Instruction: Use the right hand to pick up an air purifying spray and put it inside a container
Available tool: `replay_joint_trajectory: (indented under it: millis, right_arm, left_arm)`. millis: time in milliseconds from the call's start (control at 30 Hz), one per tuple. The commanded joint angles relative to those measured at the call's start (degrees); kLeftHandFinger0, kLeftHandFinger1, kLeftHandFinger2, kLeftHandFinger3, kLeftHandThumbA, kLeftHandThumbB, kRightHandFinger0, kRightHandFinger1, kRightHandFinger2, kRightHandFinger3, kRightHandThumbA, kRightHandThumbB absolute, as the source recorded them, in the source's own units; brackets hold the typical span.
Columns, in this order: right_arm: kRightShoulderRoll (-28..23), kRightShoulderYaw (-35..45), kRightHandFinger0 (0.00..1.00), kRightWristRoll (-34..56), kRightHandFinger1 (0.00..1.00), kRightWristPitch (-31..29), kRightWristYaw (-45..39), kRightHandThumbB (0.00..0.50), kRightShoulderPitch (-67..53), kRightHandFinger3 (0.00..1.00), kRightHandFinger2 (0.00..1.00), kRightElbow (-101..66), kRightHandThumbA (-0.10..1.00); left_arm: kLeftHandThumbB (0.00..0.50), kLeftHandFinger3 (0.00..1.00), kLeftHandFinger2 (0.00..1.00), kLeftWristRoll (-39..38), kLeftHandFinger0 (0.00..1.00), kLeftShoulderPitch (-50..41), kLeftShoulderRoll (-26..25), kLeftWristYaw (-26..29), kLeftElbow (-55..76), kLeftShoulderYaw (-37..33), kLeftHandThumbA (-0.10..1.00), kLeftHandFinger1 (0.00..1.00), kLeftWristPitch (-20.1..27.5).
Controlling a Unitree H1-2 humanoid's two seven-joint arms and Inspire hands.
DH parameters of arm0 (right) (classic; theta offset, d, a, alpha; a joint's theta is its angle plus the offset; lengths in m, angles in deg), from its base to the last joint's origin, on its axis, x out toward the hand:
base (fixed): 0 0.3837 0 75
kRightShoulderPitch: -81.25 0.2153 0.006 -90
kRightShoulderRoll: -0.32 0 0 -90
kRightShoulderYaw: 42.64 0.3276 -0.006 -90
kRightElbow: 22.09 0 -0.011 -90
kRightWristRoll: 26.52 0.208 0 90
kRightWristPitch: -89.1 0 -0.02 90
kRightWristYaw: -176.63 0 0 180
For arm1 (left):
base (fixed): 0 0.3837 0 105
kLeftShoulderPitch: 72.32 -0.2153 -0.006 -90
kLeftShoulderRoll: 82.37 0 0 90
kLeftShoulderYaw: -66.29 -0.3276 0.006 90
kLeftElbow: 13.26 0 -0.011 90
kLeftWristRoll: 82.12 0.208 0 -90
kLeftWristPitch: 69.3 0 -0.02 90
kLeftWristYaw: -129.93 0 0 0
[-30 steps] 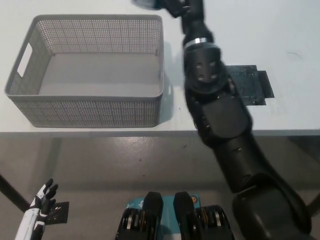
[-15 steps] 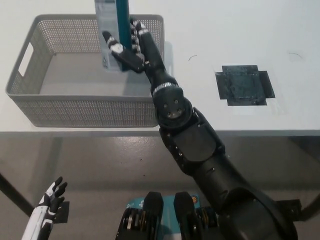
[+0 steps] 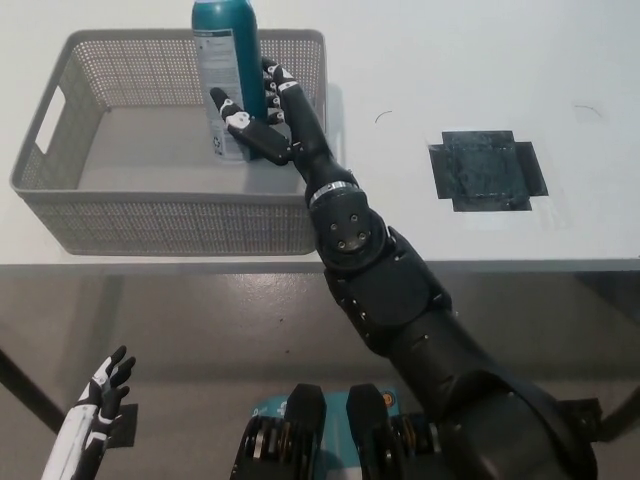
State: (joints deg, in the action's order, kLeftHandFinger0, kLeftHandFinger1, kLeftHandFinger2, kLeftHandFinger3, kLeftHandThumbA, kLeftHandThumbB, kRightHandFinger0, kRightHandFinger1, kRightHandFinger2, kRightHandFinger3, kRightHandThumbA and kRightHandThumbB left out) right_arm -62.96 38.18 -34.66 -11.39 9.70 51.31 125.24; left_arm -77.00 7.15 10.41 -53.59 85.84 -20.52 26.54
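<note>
The air purifying spray (image 3: 225,60) is a teal can with a white label. It is held upright above the floor of the grey mesh basket (image 3: 60,215), near the right wall. My black right hand (image 3: 262,115) reaches over the basket's right side. Its thumb lies across the front of the can low down, and its fingers (image 3: 282,90) wrap the can's right side, so it is shut on the can. My white left hand (image 3: 95,420) hangs low at the bottom left, below the table, fingers spread and holding nothing.
The basket sits on a white table (image 3: 420,60) whose front edge runs across the middle of the picture. A dark square patch (image 3: 488,172) lies on the table to the right of my arm. Grey floor (image 3: 220,320) lies below.
My right hand has swung left from the table's far edge to the basket, carrying the can. In the last half second hand and can came down into the basket.
</note>
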Motion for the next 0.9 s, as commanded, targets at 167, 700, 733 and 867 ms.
replay_joint_trajectory:
  millis: [167, 700, 733, 867]
  right_arm:
    - [-0.4, 0.52, 1.0, 1.51, 1.0, 0.12, -6.12, 0.5, 1.01, 1.0, 1.0, -6.25, 0.47]
    - [-9.13, 1.6, 1.0, 3.09, 1.0, 10.5, -13.98, 0.5, -4.0, 1.0, 1.0, -34.0, 0.64]
    - [-9.91, 3.03, 1.0, 5.36, 1.0, 12.74, -14.88, 0.5, -4.16, 1.0, 1.0, -37.66, 0.59]
    - [-14.1, 5.09, 1.0, 6.16, 1.0, 16.69, -16.2, 0.5, -5.32, 1.0, 1.0, -48.24, 0.58]
  left_arm:
    - [0.327, 1.0, 1.0, 0.42, 1.0, -0.92, -0.93, -0.29, 1.48, 0.1, 1.0, 1.0, 1.24]
    - [0.355, 1.0, 1.0, 0.61, 1.0, -2.09, -0.89, -0.01, 1.49, 0.47, 1.0, 1.0, 0.14]
    - [0.354, 1.0, 1.0, 0.48, 1.0, -2.0, -1.14, -0.06, 1.38, 0.67, 1.0, 1.0, 0.31]
    - [0.34, 1.0, 1.0, 0.01, 1.0, -1.57, -1.8, -0.19, 0.83, 1.23, 1.0, 1.0, 1.12]
